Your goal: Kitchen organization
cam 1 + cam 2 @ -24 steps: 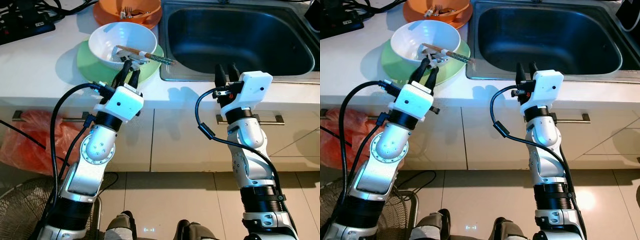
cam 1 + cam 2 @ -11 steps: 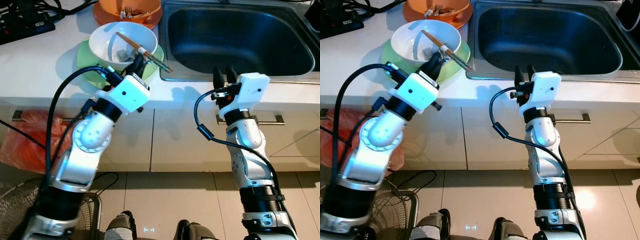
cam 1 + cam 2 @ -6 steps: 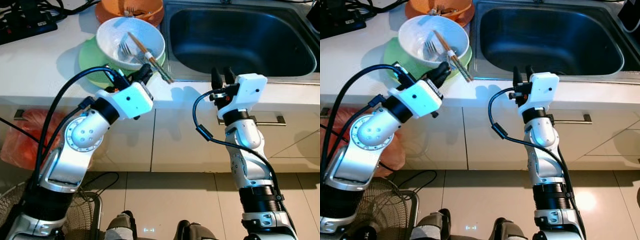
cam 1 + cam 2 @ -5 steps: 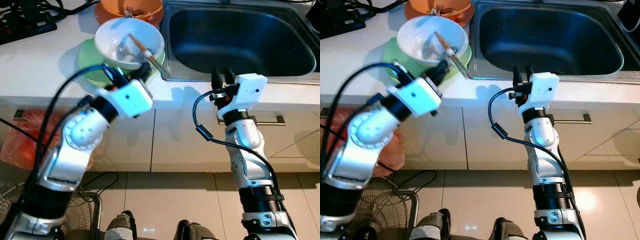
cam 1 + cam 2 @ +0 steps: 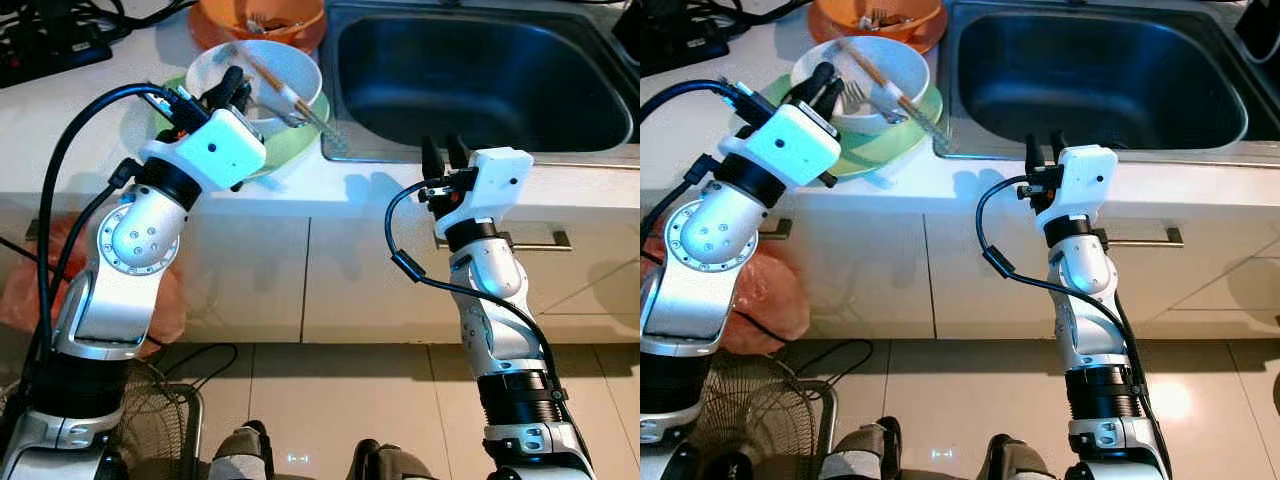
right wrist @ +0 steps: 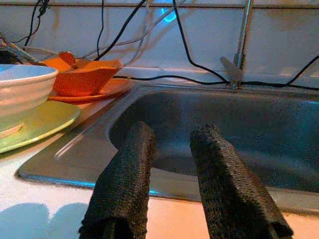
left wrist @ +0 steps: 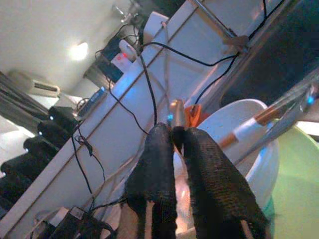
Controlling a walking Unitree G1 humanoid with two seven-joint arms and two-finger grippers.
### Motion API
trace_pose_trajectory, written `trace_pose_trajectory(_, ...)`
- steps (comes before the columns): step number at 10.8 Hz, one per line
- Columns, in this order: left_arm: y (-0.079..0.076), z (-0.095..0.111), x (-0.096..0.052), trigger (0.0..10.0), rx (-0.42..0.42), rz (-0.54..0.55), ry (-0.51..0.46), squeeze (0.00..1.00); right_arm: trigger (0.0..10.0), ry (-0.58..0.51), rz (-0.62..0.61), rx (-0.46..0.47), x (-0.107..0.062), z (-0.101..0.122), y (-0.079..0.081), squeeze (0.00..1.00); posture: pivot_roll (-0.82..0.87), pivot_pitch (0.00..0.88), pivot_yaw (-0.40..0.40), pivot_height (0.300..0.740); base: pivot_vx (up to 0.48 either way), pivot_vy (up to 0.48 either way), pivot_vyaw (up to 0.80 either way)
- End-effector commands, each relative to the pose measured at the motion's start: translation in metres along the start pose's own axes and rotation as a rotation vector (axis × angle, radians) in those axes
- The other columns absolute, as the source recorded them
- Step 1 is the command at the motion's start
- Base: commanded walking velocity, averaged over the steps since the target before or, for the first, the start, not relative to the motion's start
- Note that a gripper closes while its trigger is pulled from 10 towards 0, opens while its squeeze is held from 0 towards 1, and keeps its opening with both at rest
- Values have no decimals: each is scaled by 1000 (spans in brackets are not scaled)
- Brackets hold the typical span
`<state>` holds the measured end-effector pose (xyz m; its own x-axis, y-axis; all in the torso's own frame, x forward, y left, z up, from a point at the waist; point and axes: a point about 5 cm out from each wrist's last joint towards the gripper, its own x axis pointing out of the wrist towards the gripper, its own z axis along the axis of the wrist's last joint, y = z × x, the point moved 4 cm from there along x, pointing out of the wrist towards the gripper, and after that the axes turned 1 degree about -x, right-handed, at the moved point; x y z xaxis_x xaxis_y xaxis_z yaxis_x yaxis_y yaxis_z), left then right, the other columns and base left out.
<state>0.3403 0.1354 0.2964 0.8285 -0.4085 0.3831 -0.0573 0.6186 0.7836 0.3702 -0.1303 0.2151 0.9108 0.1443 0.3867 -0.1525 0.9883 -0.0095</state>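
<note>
Bowl (image 5: 262, 72) holds chopsticks (image 5: 290, 95), fork (image 5: 868, 100).

Dishes sitting on the desk (image 5: 80, 110), left of the sink (image 5: 470, 75).

A bowl (image 5: 262, 72) is resting on a plate (image 5: 290, 140), chopsticks (image 5: 290, 95) and a fork (image 5: 855, 97) lying in it; another bowl (image 5: 262, 20) is standing behind. A fan (image 5: 760, 425) is lying on the floor (image 5: 380, 400) below, and a bag is hanging from the cabinet handle.

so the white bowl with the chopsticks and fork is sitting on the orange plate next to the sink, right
Not quite: the white bowl with the chopsticks and fork sits on the green plate next to the sink, as the right eye view shows. The orange plate lies behind it.
</note>
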Motion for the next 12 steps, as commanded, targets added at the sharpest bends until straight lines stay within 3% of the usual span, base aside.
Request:
trace_pose_trajectory(1,-4,3,0,10000,1,-13,-6,690,10000,-18,-3,11,2,4,-1,0,198,218,-40,740,0,0,0)
trace_pose_trajectory(2,-6,2,0,10000,3,-16,-2,655,10000,-18,-2,12,2,4,-1,0,198,218,-40,740,0,0,0)
trace_pose_trajectory(3,-7,-6,-2,10000,35,-28,39,0,10000,-17,1,12,2,3,0,0,203,217,-43,740,0,0,0)
trace_pose_trajectory(9,3,-9,-4,10000,113,-47,58,0,10000,-14,11,11,3,3,0,0,205,218,-50,740,0,0,0)
trace_pose_trajectory(12,10,-8,-7,10000,96,-48,47,0,10000,-15,14,12,3,3,0,0,205,218,-52,740,0,0,0)
